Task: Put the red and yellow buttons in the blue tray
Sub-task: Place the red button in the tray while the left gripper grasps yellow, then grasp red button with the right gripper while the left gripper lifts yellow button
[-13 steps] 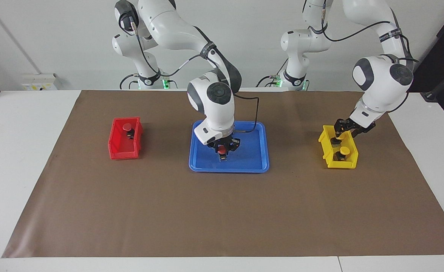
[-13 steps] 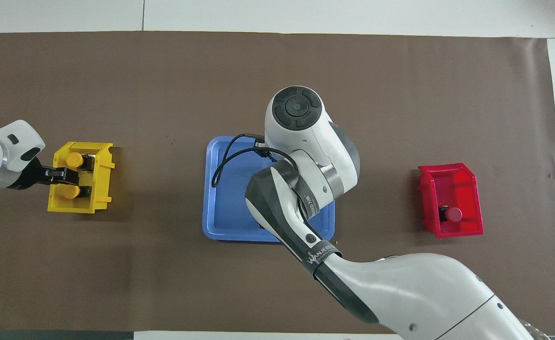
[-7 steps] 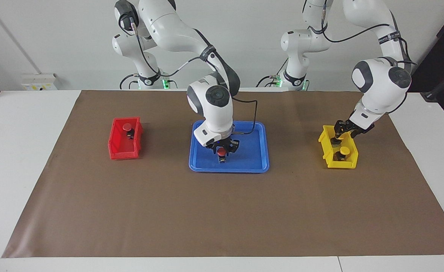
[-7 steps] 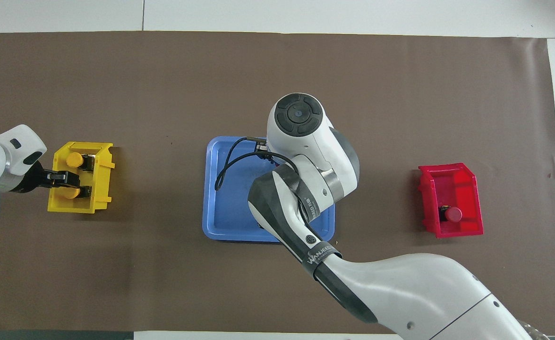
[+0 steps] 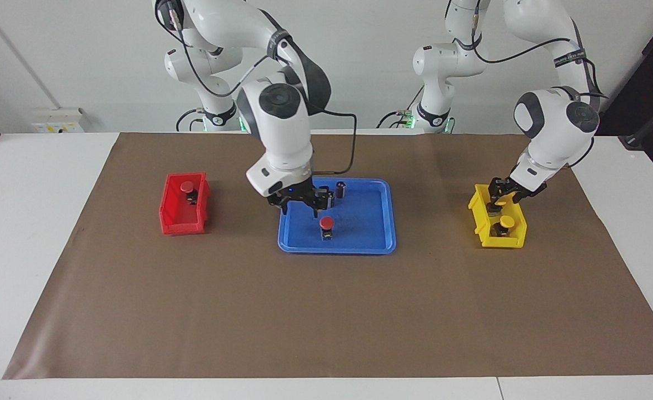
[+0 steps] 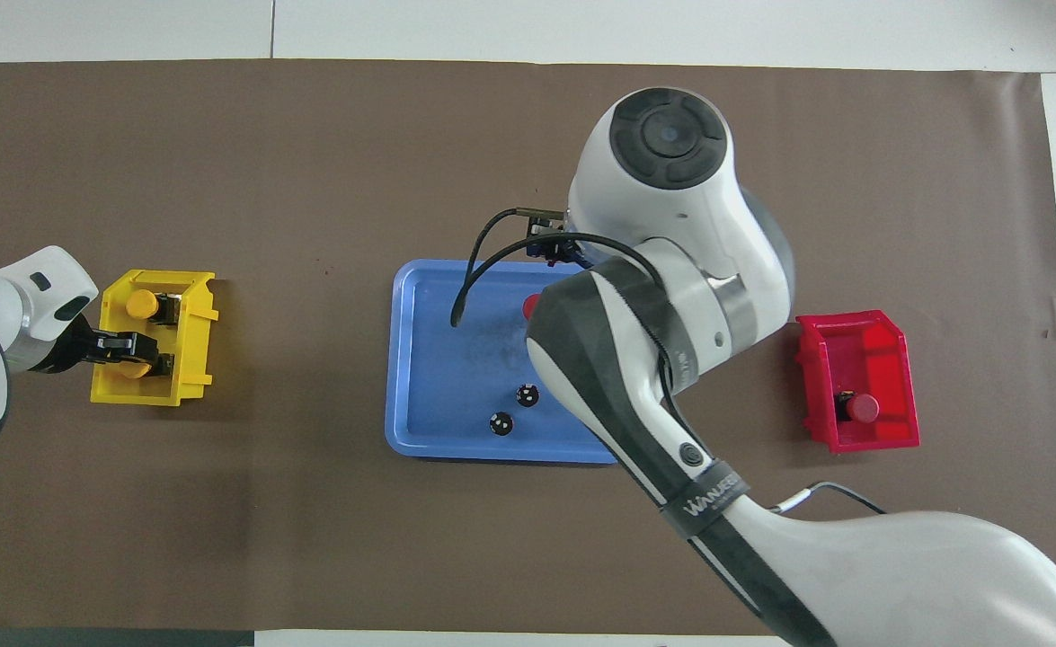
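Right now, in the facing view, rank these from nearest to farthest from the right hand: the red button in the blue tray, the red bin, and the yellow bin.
Measured from the right hand, over the blue tray:
1. Red button, standing in the tray just below the hand.
2. Red bin, toward the right arm's end of the table.
3. Yellow bin, toward the left arm's end, where the left hand is.

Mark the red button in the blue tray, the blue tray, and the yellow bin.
red button in the tray (image 5: 326, 223), facing view, on its red cap
blue tray (image 5: 379, 244), facing view, on its rim
yellow bin (image 6: 197, 346), overhead view, on its wall
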{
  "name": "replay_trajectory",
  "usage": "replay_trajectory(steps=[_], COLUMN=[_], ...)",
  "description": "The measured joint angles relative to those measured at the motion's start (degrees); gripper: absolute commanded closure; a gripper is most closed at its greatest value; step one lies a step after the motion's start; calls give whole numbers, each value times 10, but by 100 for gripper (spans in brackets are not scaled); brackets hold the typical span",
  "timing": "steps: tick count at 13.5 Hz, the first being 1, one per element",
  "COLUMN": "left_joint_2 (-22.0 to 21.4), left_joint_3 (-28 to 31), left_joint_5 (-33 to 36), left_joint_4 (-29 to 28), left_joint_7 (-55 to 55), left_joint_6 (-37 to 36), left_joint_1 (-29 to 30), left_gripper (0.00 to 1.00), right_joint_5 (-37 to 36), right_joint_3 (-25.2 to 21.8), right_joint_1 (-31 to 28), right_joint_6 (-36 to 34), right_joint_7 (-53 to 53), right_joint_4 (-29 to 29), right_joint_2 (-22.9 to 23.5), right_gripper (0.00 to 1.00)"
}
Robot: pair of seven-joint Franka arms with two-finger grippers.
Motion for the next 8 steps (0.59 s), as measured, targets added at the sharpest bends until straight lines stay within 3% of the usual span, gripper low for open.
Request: replay_trajectory(steps=[4, 8], left_joint_2=[0, 0], left_joint_3=[-2, -3], left_joint_5=[0, 0], left_joint_4=[0, -1], left_joint_7=[0, 0], left_joint_6=[0, 0], left_joint_1=[-1, -1], left_gripper=[32, 32], right_joint_5=[0, 0], right_joint_3=[-2, -1], right_joint_1=[-139, -211], right_joint_6=[-20, 56], right_joint_7=[-214, -336], right_joint_4=[-158, -348], right_joint_2=[-136, -238], right_gripper=[20, 24])
